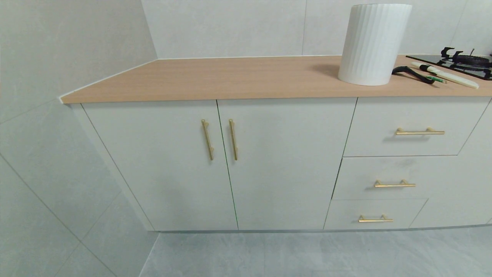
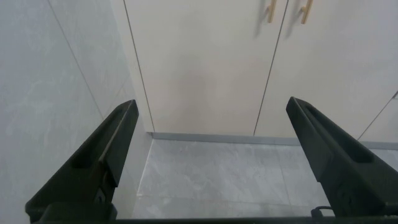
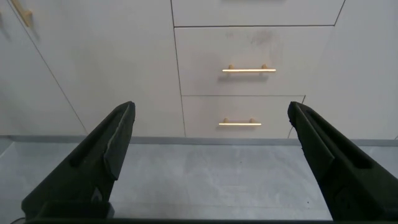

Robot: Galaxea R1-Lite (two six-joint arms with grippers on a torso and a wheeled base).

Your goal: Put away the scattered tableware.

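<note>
Both pairs of jaws are matte black: 2 long, wedge-shaped blades each, thick at the base, tapering to blunt tips.

I can read no writing, label, number or sign anywhere from here. If there is any print on the utensils (image 1: 446, 74) at the right end of the counter (image 1: 230, 77), it is too small for me to make out.
</note>
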